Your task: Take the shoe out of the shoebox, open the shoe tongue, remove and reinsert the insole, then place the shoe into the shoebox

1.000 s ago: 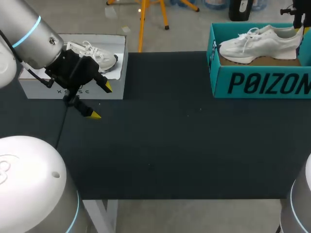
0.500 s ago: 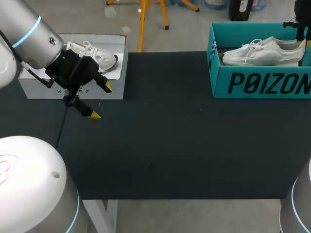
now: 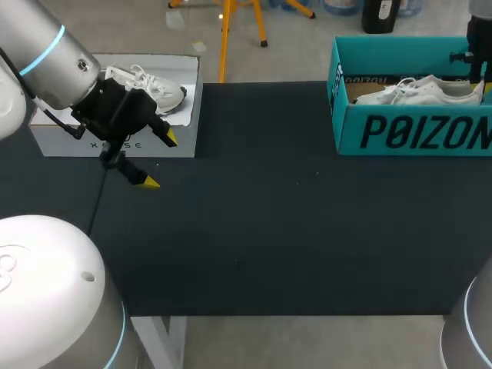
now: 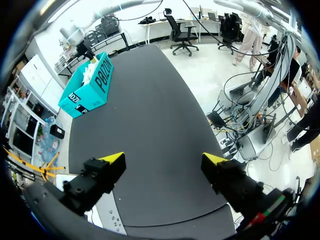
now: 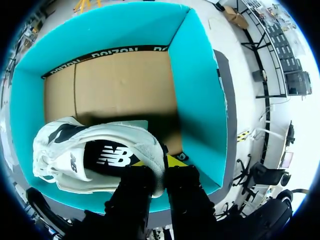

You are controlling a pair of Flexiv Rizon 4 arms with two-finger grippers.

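The right gripper [image 5: 161, 167] is down inside the teal shoebox [image 5: 195, 85]. Its jaws are nearly together and clamped on the heel edge of the white shoe [image 5: 100, 150]. One finger sits on the outer side of the heel and the other on the inner side, with a yellow tip showing just past the heel fabric. The shoe stretches away from the jaws across the box's brown cardboard floor, with its opening and the dark insole inside facing the wrist camera. I cannot tell whether the sole rests on the floor or hangs just above it.

From the head view, the shoe [image 3: 415, 91] sits low in the shoebox [image 3: 415, 131], and only its laces and upper show above the front wall. The box stands at the far right of the dark surface [image 3: 269, 231]. The right arm [image 3: 478, 46] comes down into the box at its right end.

The left gripper [image 3: 159, 160] hangs above the surface on the far left, just in front of a grey box [image 3: 77, 142] that holds a second white shoe [image 3: 150, 88]. Its jaws are wide apart, holding and touching nothing. In the left wrist view, only bare dark surface shows between the two yellow tips of this gripper [image 4: 163, 160]. The teal shoebox [image 4: 87, 87] is well ahead of it at the far end.
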